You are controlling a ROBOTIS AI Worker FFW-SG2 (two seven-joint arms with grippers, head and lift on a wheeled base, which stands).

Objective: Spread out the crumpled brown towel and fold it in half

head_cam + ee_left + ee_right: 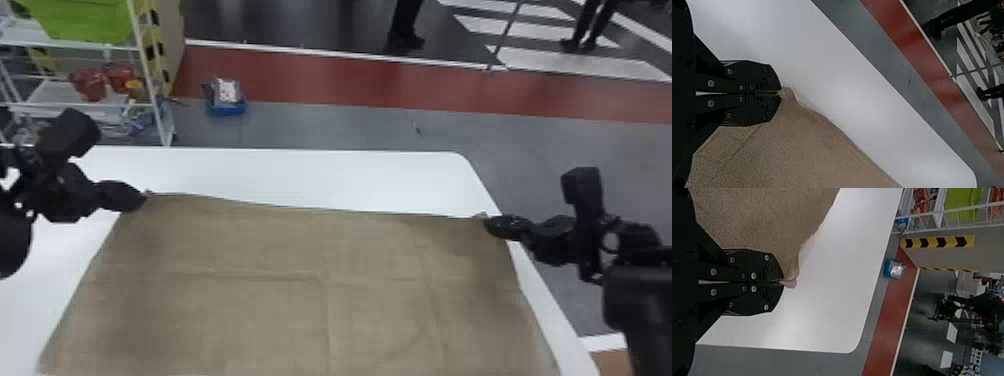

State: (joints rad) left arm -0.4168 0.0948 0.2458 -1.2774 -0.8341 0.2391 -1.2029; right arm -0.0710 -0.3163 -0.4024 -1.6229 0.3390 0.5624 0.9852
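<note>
"One brown towel, operator, and you've got it spread across the lower middle of the head view, running off the bottom edge. White surface under it. Next: your left side?"

"Your left gripper, mid-left of the frame. Jaws closed up, no real gap, pinching a far corner of the towel; a little tip of cloth pokes out past them in the left wrist view."

"Right?"

"Your right gripper, right of centre in the head view. Same deal: jaws shut tight on the other far corner, a bit of cloth sticking out in the right wrist view."

"Towel state?"

"Mostly smooth, you've got faint crease lines crossing the middle. Upper edge runs between your two grippers. Can't tell if it's lifted off the surface. Not folded over in what shows."

"Background, fast."

"White rack upper left with a green container. Just right of the rack, blue box on the floor."
</note>
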